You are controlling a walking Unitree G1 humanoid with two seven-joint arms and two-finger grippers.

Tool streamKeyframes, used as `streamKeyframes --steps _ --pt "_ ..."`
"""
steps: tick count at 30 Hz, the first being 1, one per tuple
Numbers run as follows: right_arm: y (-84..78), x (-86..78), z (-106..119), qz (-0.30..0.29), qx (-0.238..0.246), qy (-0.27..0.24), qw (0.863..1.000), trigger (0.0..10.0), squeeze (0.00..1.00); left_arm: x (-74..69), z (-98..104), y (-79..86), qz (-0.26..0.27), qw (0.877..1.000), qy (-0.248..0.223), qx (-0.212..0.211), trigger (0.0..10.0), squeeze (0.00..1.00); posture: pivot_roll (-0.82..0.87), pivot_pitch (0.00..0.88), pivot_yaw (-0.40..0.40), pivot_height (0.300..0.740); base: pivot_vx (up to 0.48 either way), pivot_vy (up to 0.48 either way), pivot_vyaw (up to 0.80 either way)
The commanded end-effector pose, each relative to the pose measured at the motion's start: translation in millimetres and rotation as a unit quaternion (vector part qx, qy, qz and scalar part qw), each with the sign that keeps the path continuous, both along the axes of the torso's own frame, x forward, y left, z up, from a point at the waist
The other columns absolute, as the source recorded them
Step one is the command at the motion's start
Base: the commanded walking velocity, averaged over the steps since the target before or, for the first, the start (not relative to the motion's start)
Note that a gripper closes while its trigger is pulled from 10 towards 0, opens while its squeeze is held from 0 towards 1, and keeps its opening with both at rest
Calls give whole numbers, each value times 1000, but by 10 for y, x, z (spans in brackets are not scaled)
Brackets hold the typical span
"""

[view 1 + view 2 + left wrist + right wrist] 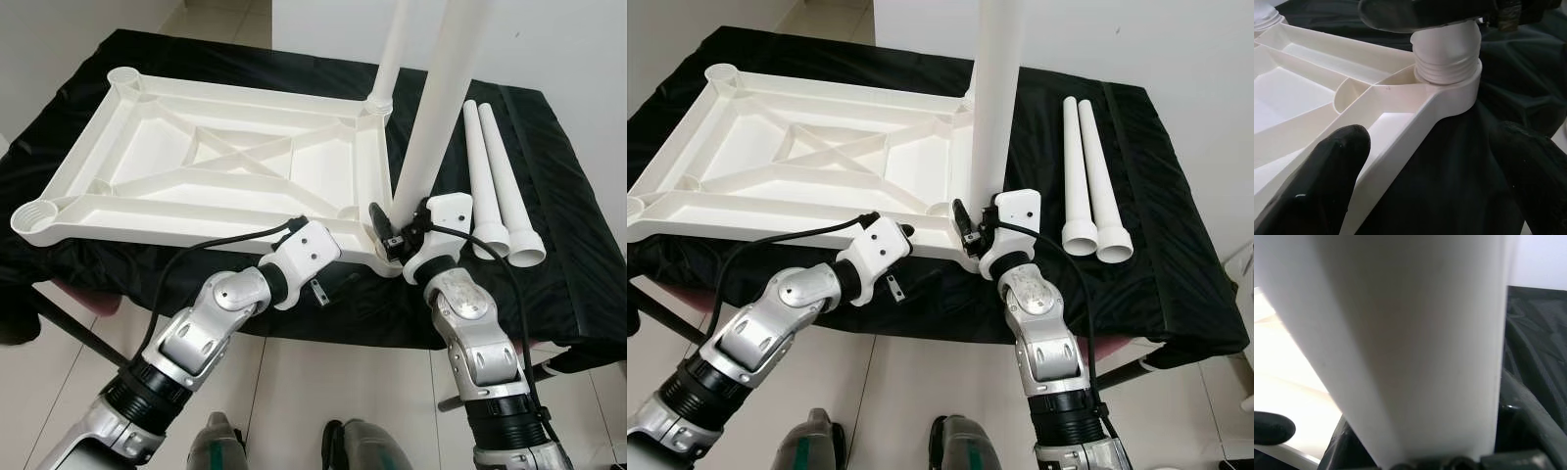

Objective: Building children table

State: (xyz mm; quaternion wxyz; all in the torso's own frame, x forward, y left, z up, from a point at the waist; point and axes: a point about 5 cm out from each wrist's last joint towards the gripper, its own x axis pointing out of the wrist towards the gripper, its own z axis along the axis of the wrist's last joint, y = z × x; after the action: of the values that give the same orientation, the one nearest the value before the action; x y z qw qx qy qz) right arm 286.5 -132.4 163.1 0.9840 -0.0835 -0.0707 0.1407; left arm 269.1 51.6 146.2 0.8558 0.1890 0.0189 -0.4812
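Observation:
A white table top (pixel 176 220) lies upside down on a black-covered table. One white leg (pixel 397 49) stands in its far right corner socket. A second white leg (pixel 436 117) stands upright in the near right corner socket (pixel 1459 93), its threaded end (pixel 1447 58) partly showing above the socket. My right gripper (pixel 390 227) is shut on this leg just above the socket. My left gripper (pixel 1432 147) is open at the top's near rim, with one finger (pixel 1327 171) over the inside and the other (pixel 1533 166) over the black cloth.
Two loose white legs (pixel 495 176) lie side by side on the black cloth (pixel 558 196) to the right of the top. The cloth hangs over the table's front edge. Pale floor tiles (pixel 294 392) and my feet are below. A white wall stands behind.

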Motion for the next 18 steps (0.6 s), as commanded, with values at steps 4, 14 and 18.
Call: streamKeyframes --steps 4,14,18 --pt "-22 6 -102 -8 5 25 1000 10000 0 -23 47 -42 -20 1000 -1 -2 10000 0 -16 56 -33 740 0 0 0" --pt "-4 -29 -134 -4 16 29 999 10000 0 -3 79 -8 -27 1000 -2 1 10000 0 -20 59 -34 740 0 0 0" --pt "-3 -49 -168 -8 72 52 996 10000 0 -1 85 -8 -27 1000 -2 0 10000 0 -21 61 -34 740 0 0 0"
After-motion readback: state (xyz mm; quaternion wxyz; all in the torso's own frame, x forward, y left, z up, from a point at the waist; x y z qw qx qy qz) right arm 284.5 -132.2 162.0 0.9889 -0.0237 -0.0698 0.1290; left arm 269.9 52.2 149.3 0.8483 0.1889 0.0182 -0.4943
